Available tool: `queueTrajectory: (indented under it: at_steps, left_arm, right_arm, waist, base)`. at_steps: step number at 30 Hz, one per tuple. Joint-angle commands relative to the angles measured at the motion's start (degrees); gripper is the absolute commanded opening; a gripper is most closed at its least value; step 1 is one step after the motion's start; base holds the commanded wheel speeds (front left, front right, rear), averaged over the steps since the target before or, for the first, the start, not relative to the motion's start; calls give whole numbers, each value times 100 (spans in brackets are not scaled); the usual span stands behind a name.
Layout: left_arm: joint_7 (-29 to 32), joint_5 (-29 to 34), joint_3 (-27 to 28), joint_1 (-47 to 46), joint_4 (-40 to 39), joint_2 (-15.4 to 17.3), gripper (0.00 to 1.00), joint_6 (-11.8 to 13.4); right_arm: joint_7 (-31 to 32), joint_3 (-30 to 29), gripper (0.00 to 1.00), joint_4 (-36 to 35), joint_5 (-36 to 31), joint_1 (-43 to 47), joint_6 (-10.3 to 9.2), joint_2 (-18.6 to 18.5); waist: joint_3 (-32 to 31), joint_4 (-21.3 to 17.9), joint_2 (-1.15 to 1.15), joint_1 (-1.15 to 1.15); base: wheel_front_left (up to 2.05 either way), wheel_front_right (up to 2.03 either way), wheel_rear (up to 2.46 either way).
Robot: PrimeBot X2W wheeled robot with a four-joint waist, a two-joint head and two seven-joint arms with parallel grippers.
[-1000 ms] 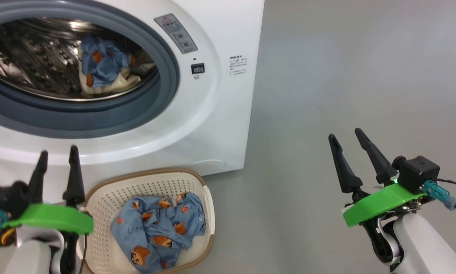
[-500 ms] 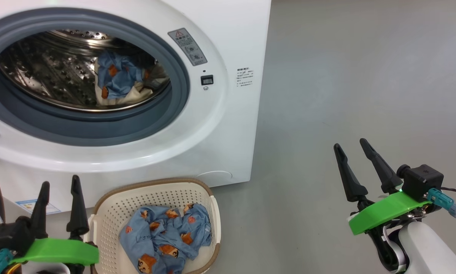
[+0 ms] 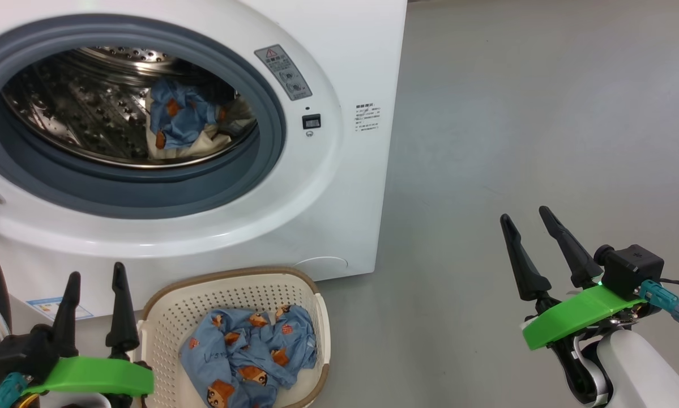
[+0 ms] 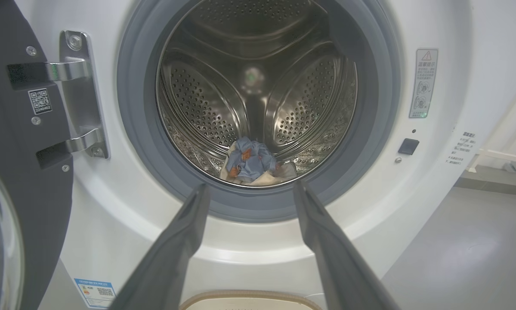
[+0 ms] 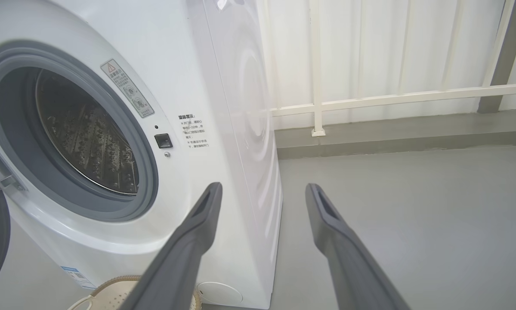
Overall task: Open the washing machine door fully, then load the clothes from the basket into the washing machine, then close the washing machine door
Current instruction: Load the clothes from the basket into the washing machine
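Space shows between the two long dark fingers of the left gripper (image 3: 95, 270), spread wide and empty at the lower left, right beside the small cream perforated plastic basket (image 3: 231, 273) with the brown woven-look rim; the right gripper (image 3: 525, 212), equally wide and holding nothing, hangs well apart over bare grey floor (image 3: 515, 113), probably parked clear of the work. The basket stands against the foot of the big white front-loading washing machine (image 3: 345, 187), just under its opening, which keeps the carry short. In it lies a crumpled heap of light blue clothes (image 3: 248, 357) printed with orange-brown cartoon figures, so loading looks unfinished. The large round door with the glossy black rim (image 4: 21, 142) is swung out to the left on its steel hinge (image 4: 79, 94), leaving the mouth free. Deeper, past the grey-blue rubber gasket (image 3: 146, 192), one blue piece with a cream patch (image 3: 183, 116) rests low in the perforated steel drum (image 3: 73, 107). The left arm's wrist view looks straight into that drum, so that arm seems placed for the next load.
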Motion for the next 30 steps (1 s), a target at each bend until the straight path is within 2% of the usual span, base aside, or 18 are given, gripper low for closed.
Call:
queueTrajectory:
  at_steps: [1,30]
  left_arm:
    - [-38,58,217,1,-144,107,100,-27]
    - [-38,188,403,-164,-5,8,100,-130]
  right_arm:
    - [-46,107,100,-133,21,55,31,-64]
    - [-46,108,100,-113,6,-6,31,5]
  waist:
    - [7,-3,0,0]
    - [116,-37,0,0]
  base:
    - [0,0,0]
    - [0,0,0]
